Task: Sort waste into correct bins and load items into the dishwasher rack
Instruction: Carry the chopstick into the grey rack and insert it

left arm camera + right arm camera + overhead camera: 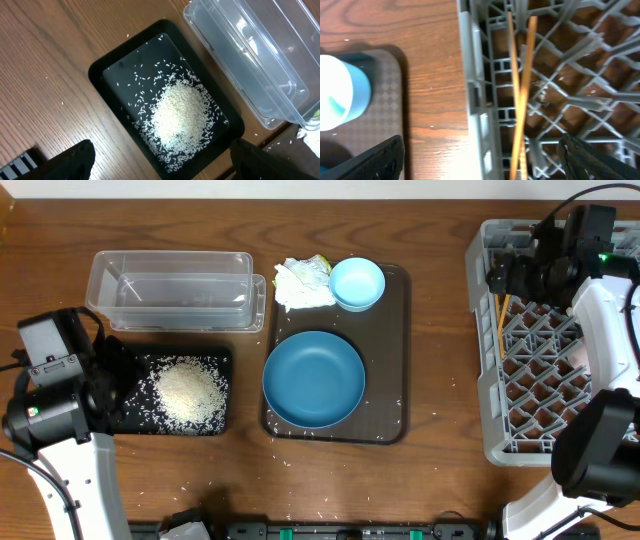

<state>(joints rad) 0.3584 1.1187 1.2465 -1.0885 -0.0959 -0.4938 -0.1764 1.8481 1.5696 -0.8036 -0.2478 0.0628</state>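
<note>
Overhead view, inspected largest first: the dishwasher rack stands at your right. The right gripper hangs over its wall nearest the brown serving tray, fingers spread wide and holding nothing. The chopsticks lie crossed on the lattice between those fingers.

I judge the step in hand to be moving in to grip the chopsticks. Ease down so that neither finger snags a peg or drags the sticks.

The large dark-blue bowl, small light-blue bowl and paper wad remain on the serving tray. Take the large bowl by its rim. The clear tub holds nothing that you can see.

Your left gripper hovers wide open above the black tray, where the rice is heaped. Stray grains dot the table.

No brand, label or legible writing is found anywhere.
</note>
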